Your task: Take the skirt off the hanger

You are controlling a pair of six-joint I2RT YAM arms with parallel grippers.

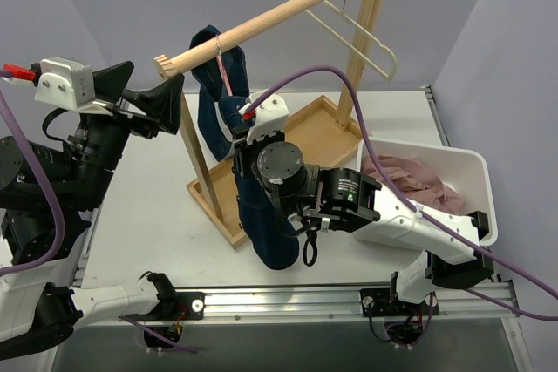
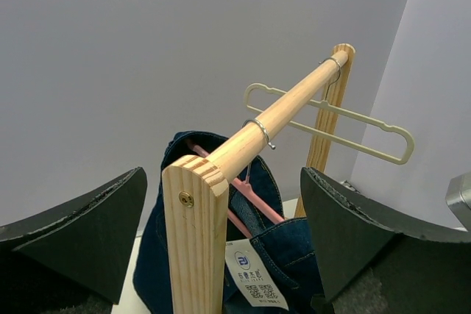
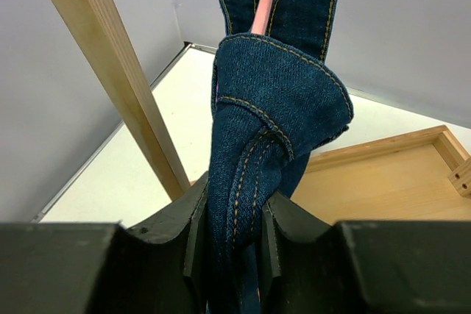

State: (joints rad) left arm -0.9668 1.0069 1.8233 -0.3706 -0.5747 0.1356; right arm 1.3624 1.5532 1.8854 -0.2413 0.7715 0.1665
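Right pincer (image 3: 234, 218) clamped on denim, left pincer (image 2: 221, 182) spread wide at the rail's end.

The right pincer's black fingers (image 3: 193, 233) pinch a fold of the dark blue denim garment (image 3: 272, 93), which hangs from a pink hanger (image 2: 254, 204) on the round wooden rail (image 2: 287, 112). Its white tag (image 2: 254, 273) carries a blue logo and small print too blurred to read. The left pincer's fingers stand far apart either side of the rail's near post, touching nothing. At the rail's far end the cream slim hanger (image 1: 353, 28) hangs by its silver hook, its long bar angled across the rail. The dusty-pink ruffled fabric skirt (image 1: 405, 176) lies crumpled in the white plastic bin (image 1: 475, 182) on the right, well apart from the cream hanger, with no clear long axis.
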